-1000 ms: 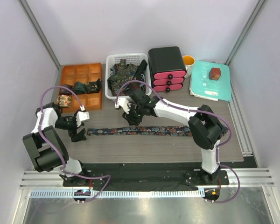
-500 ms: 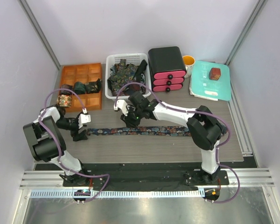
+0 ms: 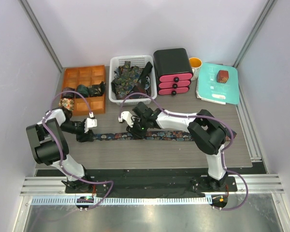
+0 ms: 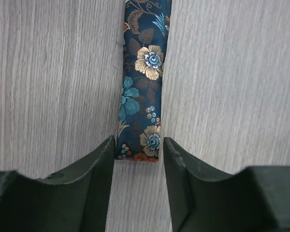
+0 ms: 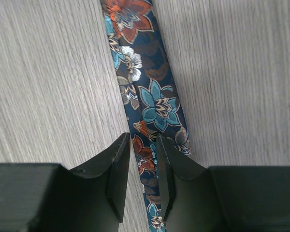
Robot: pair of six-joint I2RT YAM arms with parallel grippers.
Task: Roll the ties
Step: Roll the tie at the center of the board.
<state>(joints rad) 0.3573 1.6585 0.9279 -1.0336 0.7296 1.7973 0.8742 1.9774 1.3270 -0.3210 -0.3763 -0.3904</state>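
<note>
One tie [image 3: 159, 136], dark with a floral print, lies flat and straight across the table. My left gripper [image 3: 85, 135] is at its left, narrow end. In the left wrist view that tie end [image 4: 137, 154] sits between the fingertips of the gripper [image 4: 137, 147]; the left finger [image 4: 104, 164] touches its edge and a thin gap shows on the right. My right gripper [image 3: 137, 129] is low over the tie further along. In the right wrist view its jaws [image 5: 143, 147] stand narrowly apart, and the tie [image 5: 150, 92] shows flat in the gap and runs under the right finger [image 5: 171, 164].
An orange divided tray [image 3: 99, 72] at the back left holds four rolled ties [image 3: 82, 90]. A white basket [image 3: 117, 62] holds several loose ties. Further right are a black and pink drawer unit [image 3: 173, 71], an orange cup [image 3: 195, 63] and a teal board [image 3: 227, 92] carrying a small red-brown box [image 3: 223, 76].
My left gripper has moved right onto the tie's left end and its jaws have narrowed. My right gripper has come down and forward onto the tie.
</note>
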